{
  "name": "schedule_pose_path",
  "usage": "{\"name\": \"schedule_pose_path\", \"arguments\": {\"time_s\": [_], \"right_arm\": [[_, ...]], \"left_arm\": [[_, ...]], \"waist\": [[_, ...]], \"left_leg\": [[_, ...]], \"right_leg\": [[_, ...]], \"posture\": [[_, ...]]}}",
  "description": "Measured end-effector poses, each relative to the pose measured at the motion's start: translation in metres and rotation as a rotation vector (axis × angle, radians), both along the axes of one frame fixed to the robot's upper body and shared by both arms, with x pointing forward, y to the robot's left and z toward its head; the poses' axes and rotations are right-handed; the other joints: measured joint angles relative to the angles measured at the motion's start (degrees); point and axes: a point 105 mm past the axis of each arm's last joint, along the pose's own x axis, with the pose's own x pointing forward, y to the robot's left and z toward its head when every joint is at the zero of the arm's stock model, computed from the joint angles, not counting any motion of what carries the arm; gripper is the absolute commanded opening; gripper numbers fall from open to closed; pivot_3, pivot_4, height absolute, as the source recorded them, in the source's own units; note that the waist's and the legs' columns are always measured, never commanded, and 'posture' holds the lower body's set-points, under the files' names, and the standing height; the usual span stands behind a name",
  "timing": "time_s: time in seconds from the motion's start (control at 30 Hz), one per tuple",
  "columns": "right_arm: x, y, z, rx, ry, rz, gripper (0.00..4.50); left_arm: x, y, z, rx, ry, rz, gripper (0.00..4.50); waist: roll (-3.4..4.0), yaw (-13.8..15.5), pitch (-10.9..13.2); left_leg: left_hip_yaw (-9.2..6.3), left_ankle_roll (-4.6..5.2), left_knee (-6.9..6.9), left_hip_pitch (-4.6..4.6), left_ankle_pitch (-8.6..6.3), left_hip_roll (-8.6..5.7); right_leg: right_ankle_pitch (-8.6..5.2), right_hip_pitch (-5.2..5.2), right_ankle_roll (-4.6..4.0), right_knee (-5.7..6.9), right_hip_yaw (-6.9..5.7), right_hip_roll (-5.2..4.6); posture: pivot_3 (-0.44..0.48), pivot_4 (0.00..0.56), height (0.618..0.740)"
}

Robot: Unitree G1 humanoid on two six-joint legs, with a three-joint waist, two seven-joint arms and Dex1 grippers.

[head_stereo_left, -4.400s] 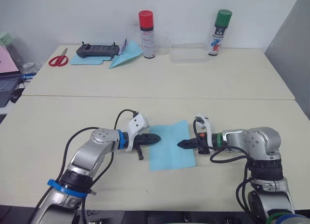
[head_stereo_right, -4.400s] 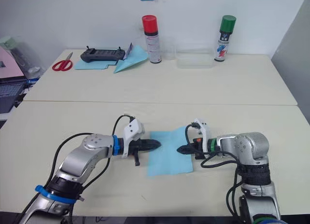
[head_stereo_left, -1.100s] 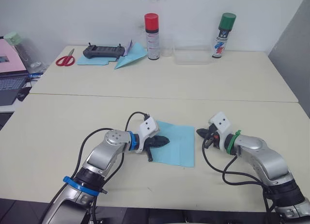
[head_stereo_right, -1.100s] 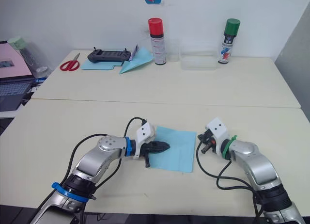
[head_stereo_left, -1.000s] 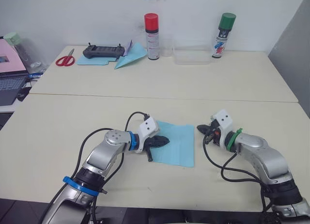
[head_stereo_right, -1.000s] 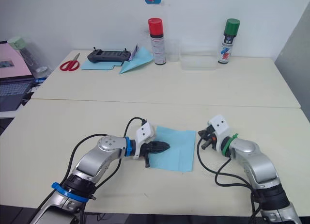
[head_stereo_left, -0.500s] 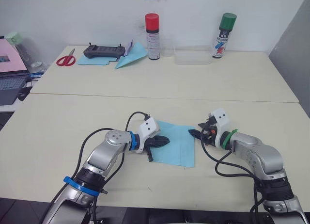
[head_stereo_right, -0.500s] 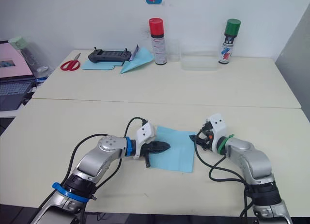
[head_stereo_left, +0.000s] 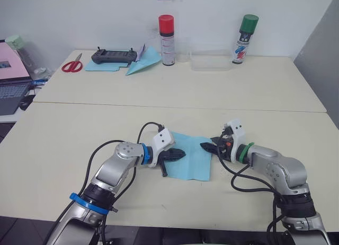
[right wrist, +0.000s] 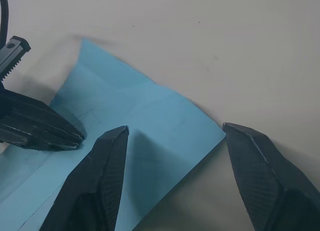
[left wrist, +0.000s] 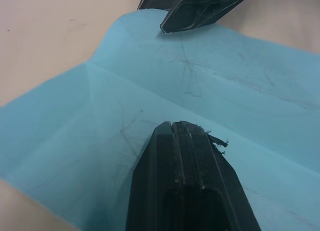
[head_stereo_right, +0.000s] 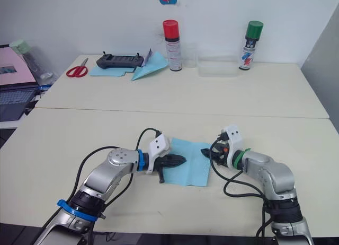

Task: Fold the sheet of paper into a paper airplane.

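Left eye view: paper (head_stereo_left: pixel 188 156) flat on counter (head_stereo_left: pixel 79 133), frame centre. Left claw (head_stereo_left: pixel 178 154) clenched, pinning left edge. Right claw (head_stereo_left: pixel 206 147) spread wide, straddling right corner. Risk: thin sheet slips under pin, skewing fold.

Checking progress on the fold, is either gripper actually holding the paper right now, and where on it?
Neither grips it. The left gripper, shut, rests on the sheet of paper near its left edge. The right gripper is open, straddling the sheet's right corner.
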Motion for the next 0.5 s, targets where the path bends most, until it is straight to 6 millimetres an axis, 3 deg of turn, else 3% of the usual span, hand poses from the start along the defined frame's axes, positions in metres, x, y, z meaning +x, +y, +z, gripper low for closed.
{"name": "schedule_pose_path", "arguments": {"time_s": [0.13, 0.33, 0.5], "right_arm": [[0.0011, -0.0015, -0.0006, -0.007, 0.002, -0.014, 2.27], [0.0027, -0.0052, -0.0013, -0.025, -0.001, -0.034, 0.02], [0.0037, -0.0055, -0.0015, -0.011, 0.008, -0.054, 0.02]], "left_arm": [[0.0001, -0.0001, 0.0, -0.001, -0.002, -0.001, 0.0], [0.0001, -0.0002, -0.0001, -0.001, -0.001, 0.0, 0.0], [0.0004, -0.0007, -0.0002, -0.003, -0.001, -0.001, 0.0]], "waist": [[0.0, 0.0, 0.0], [0.0, 0.0, 0.0], [0.0, 0.03, 0.0]], "left_leg": [[0.0, 0.0, 0.0, 0.0, 0.0, 0.0], [0.0, 0.0, 0.0, 0.0, 0.0, 0.0], [0.0, 0.0, 0.0, -0.01, 0.0, -0.01]], "right_leg": [[0.0, 0.0, 0.0, 0.0, 0.0, 0.0], [0.0, 0.0, 0.0, 0.0, 0.0, 0.0], [0.0, 0.0, 0.0, 0.0, 0.0, 0.0]], "posture": [[0.0, 0.15, 0.74], [0.0, 0.15, 0.74], [0.0, 0.15, 0.74]]}}
